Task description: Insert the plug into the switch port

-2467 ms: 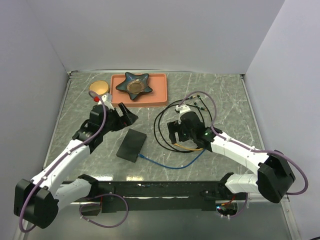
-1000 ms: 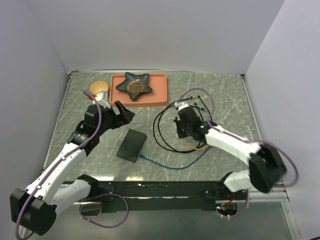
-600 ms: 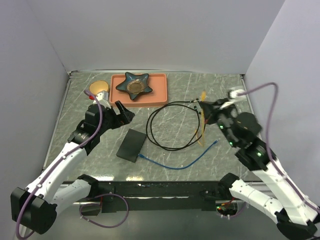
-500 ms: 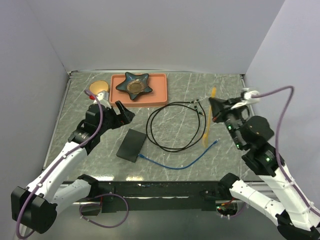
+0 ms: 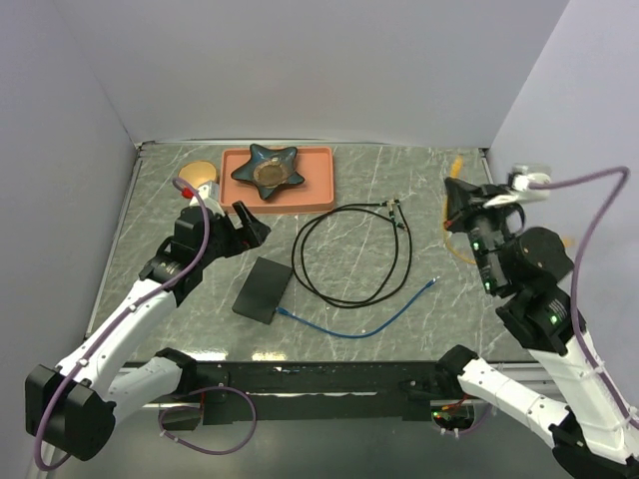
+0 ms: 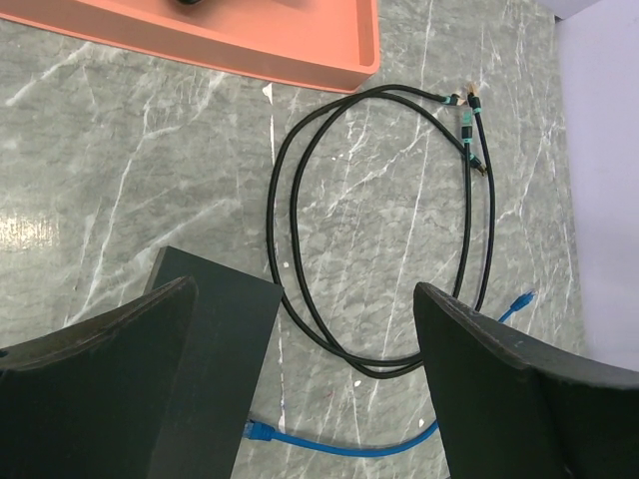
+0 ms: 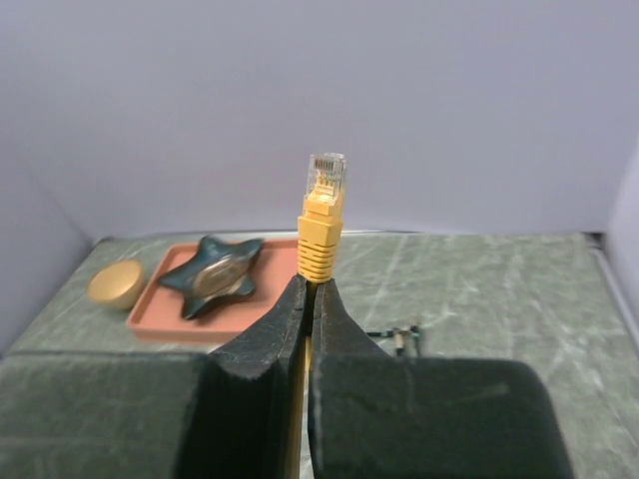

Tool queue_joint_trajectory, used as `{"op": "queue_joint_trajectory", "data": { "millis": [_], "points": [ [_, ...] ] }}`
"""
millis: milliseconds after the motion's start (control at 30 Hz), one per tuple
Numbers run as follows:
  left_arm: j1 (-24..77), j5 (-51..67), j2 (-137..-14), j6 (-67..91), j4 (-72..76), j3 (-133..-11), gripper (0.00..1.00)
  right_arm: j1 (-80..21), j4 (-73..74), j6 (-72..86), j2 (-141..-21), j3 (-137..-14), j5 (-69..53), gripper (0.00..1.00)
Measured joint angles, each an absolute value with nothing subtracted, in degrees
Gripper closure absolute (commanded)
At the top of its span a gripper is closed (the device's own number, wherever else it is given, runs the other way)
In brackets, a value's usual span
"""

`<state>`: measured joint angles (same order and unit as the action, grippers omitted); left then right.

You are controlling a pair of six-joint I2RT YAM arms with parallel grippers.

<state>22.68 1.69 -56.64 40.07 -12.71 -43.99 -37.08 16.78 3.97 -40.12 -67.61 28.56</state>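
Grey-veined marble tabletop (image 5: 399,170), glossy, boxed in by plain lilac walls.

Just changed: right hand (image 7: 308,289) no longer low among the cables at mid-table, now lifted high over the right side, jaws pinched tight on the plug (image 7: 322,215) at the base of its boot. Plug upright and free of the tangle, yellow cable (image 5: 461,257) trailing below in a loose curl. Left hand (image 6: 305,289) unmoved, spread wide and empty, hovering over the far end of the switch port (image 5: 264,288). Reads as pick-up finished and carry still ahead: plug well apart from the box, with the whole black cable (image 5: 296,254) between. Socket row not visible in any view, so approach side hard to judge.

Materials, near to far. Thin blue cable (image 5: 364,324), limp, in a shallow arc, one end at the box's near edge, seated or merely touching impossible to tell. Switch port flat, matte black, rectangular, lying askew left of centre. Black cable to its right, smooth, coiled in a double ring, small metal-tipped ends at the ring's far right. Plug: clear hard tip with fine contacts, ribbed yellow rubbery boot. Farthest: orange-pink tray (image 5: 318,195) with low rim, dark glazed star-shaped dish (image 5: 268,170) inside, round tan bowl (image 5: 198,174) just beside the tray's left end.
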Motion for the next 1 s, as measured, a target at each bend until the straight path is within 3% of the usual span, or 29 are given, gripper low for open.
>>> {"op": "queue_joint_trajectory", "data": {
  "millis": [200, 467, 700, 1000],
  "points": [
    [22.13, 3.16, -57.25, 40.1, -11.73, -43.97, 0.03, -36.97, 16.53, 4.47, -52.05, -64.29, 12.51, 1.0],
    [19.55, 10.98, -59.53, 40.1, -6.55, -42.15, 0.01, -37.85, 13.87, 6.74, -73.87, -43.83, -7.55, 1.0],
    [19.46, 22.59, -59.96, 40.8, 2.52, -38.46, 0.17, -39.55, 7.22, 6.52, -71.79, -43.09, -14.57, 1.0],
    [21.28, 32.75, -61.8, 41.06, 12.36, -35.86, 0.2, -40.45, 0.99, 6.52, -68.95, -41.93, -19.73, 1.0]
  ]
}}
